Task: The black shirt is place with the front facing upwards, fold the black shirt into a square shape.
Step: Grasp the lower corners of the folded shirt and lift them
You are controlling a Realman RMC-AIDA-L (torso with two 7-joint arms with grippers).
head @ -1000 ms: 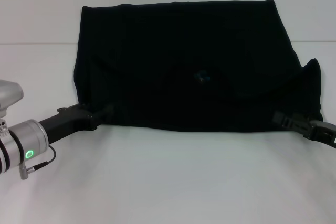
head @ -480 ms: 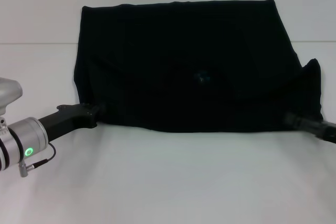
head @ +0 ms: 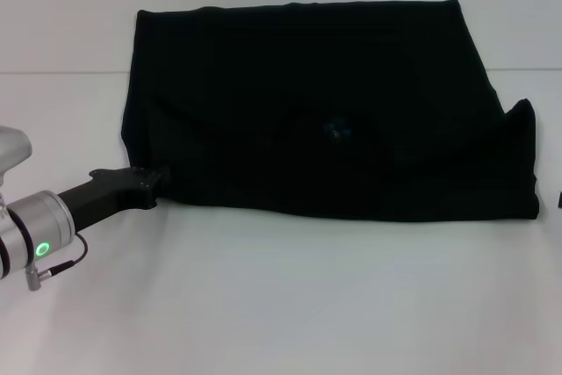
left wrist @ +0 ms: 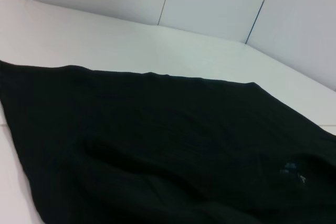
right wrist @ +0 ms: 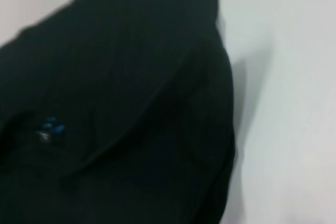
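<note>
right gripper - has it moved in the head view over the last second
Yes. It sat at the black shirt's near right corner and has pulled back off the view's right edge. Only a dark sliver shows there now. The left gripper also backed off a little.

- Left arm: enters the head view from the lower left, silver wrist section with a lit green indicator, black forearm housing angled up and to the right.
- Left gripper (head: pixel 156 183): low, near the table surface; finger state not determinable.
- Right arm: only a small dark sliver shows at the right edge of the head view; gripper out of sight.
</note>
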